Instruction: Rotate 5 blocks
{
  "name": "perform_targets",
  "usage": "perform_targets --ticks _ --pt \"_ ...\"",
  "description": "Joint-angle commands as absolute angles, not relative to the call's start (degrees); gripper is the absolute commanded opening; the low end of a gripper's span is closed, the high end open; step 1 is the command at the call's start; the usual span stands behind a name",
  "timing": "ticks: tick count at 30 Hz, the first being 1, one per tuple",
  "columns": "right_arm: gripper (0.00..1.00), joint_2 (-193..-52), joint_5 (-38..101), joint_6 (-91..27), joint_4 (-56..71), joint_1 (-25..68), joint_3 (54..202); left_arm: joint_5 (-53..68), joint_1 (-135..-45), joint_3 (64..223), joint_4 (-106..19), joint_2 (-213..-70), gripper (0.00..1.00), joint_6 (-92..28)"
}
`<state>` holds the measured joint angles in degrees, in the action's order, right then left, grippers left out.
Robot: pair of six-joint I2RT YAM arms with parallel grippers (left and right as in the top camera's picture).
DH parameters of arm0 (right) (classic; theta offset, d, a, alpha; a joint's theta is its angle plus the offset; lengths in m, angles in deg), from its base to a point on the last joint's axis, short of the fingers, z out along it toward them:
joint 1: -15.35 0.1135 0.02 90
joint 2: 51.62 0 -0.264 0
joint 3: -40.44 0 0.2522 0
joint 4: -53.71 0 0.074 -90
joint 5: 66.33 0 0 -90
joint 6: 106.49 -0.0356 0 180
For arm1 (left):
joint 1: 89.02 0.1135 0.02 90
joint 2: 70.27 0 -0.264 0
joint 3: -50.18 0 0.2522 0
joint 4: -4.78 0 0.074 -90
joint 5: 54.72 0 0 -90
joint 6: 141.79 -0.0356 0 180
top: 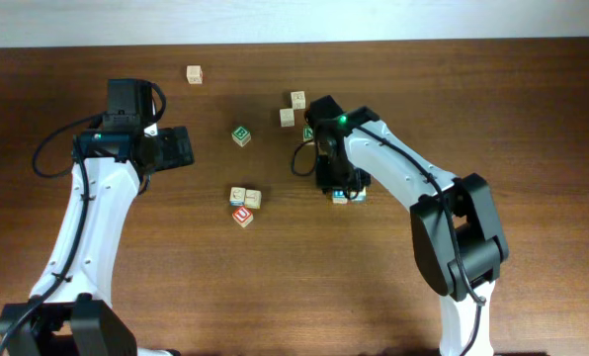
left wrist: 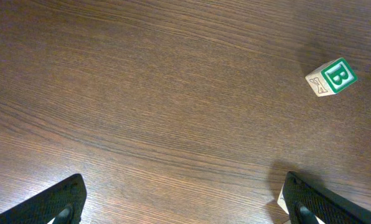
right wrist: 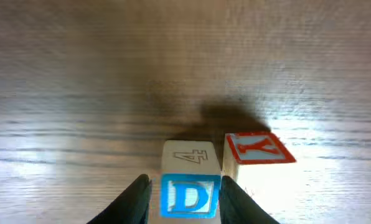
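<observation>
Work centred on the D block [right wrist: 190,198], which sat on the table [top: 532,89] right of centre, directly beneath the right arm, with a red Y block [right wrist: 255,151] just beside it. The right fingers [right wrist: 134,202] stood on either side of the D block, parted only slightly wider than it. One lay against its flank and a thin dark gap showed at the other, so they looked loosely open around it rather than clamped. The left fingers [left wrist: 56,202] were spread wide over bare wood, holding nothing, with the green B block [left wrist: 332,77] well off to one side.

In the overhead view the red U block [top: 242,217] lay in a small cluster near the middle, and pale blocks [top: 297,98] sat further back. None of them was touched.

Judging from this, the step in hand was the turning of the D block — and the neighbour was the hazard. To do it well, the fingers would need to sit square on opposite faces, close evenly so the block did not skate toward the Y block, and turn about the vertical. On letting go they should part fully and rise straight up before travelling sideways — a sweep at table height would likely knock the Y block askew.
</observation>
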<state>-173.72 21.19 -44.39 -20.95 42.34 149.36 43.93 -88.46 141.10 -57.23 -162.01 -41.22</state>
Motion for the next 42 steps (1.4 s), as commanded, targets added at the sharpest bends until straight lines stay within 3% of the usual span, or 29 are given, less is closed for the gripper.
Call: perform_targets --ticks 1,6,11,14,21,42 --pt "0.37 -174.03 19.94 -42.84 -22.72 41.92 154.34 44.56 -88.11 141.98 -57.30 -162.32 0.99 -40.50" --pt "0.37 -174.03 24.53 -42.84 -23.31 42.38 157.53 44.56 -88.11 141.98 -57.30 -162.32 0.99 -40.48" --pt "0.37 -174.31 36.73 -42.53 -12.93 45.92 156.13 44.56 -88.11 141.98 -57.30 -162.32 0.99 -40.48" --pt "0.43 -175.03 36.53 -45.81 -10.11 48.17 156.02 44.56 -88.11 141.98 -57.30 -162.32 0.99 -40.50" --pt "0.43 -178.42 32.90 -52.11 -6.44 53.66 156.00 44.56 -88.11 141.98 -57.30 -162.32 0.99 -40.48" --pt "0.42 -182.27 30.08 -51.82 -9.98 56.17 156.04 44.56 -88.11 141.98 -57.30 -162.32 0.99 -40.50"
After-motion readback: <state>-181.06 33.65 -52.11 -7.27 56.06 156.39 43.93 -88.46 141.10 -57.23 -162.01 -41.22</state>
